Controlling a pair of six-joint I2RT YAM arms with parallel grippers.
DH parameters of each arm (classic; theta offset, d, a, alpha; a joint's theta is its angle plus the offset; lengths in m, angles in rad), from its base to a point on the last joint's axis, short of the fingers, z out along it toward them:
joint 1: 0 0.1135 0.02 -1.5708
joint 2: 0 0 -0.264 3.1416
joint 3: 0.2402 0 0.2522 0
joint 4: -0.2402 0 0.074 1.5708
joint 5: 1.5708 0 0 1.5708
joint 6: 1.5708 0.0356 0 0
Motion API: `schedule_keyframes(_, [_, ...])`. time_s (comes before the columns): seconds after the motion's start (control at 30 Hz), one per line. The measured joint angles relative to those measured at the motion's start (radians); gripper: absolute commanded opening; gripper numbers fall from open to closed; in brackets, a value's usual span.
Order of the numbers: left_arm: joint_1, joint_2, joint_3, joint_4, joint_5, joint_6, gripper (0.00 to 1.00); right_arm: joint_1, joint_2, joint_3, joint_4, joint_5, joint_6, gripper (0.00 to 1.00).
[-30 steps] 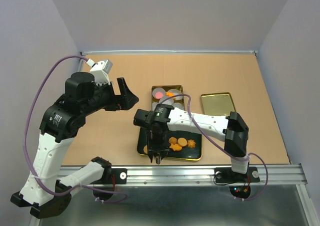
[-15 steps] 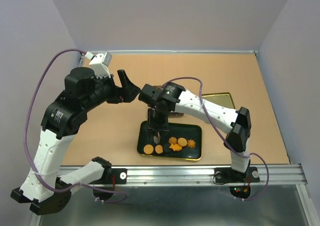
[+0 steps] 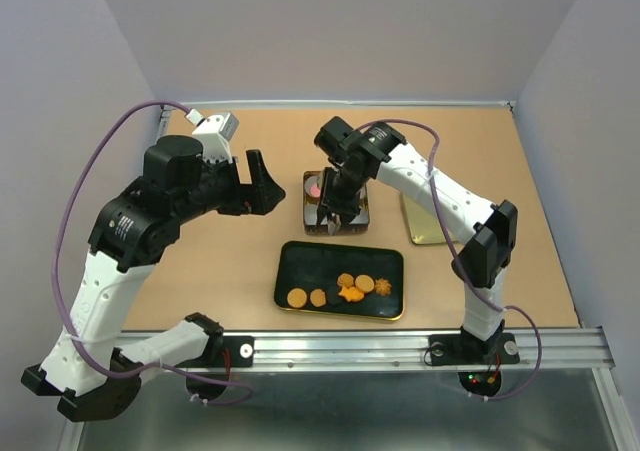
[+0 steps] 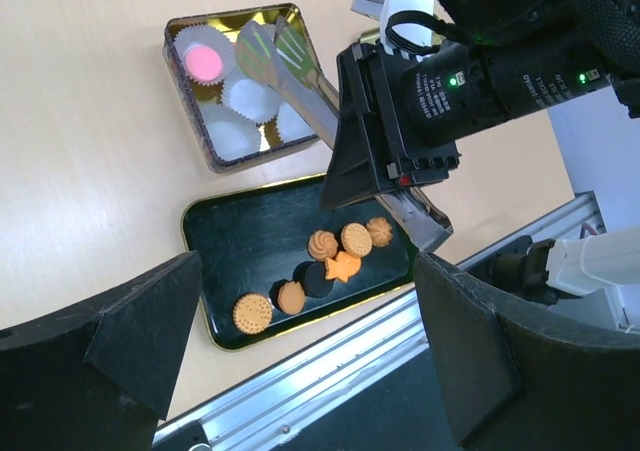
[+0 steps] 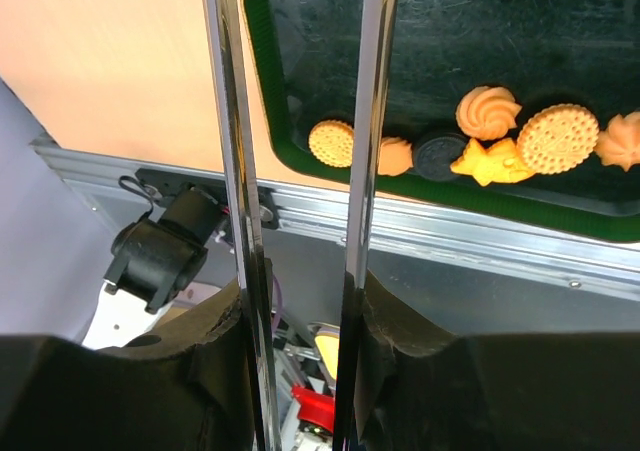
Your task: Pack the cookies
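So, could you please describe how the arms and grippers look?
The left arm and right arm have white links, black joints and purple cables. The left gripper and right gripper are black with wedge-shaped fingers; the right's body bears white lettering and a green light.

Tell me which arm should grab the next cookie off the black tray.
Right. The right gripper is shut on the tongs, above the tin just beyond the tray of cookies. The left gripper hangs open and empty off to the left, with no tool.
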Motion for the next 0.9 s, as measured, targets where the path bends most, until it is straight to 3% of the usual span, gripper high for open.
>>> schedule_keyframes(0.47, [-0.002, 0.007, 0.063, -0.03, -0.068, 0.009, 0.99, -0.014, 0.031, -0.109, 0.002, 0.003, -0.088, 0.38])
schedule_keyframes(0.9, [-0.002, -0.001, 0.113, -0.042, -0.14, 0.011, 0.99, -0.026, 0.102, -0.113, 0.003, 0.018, -0.129, 0.41])
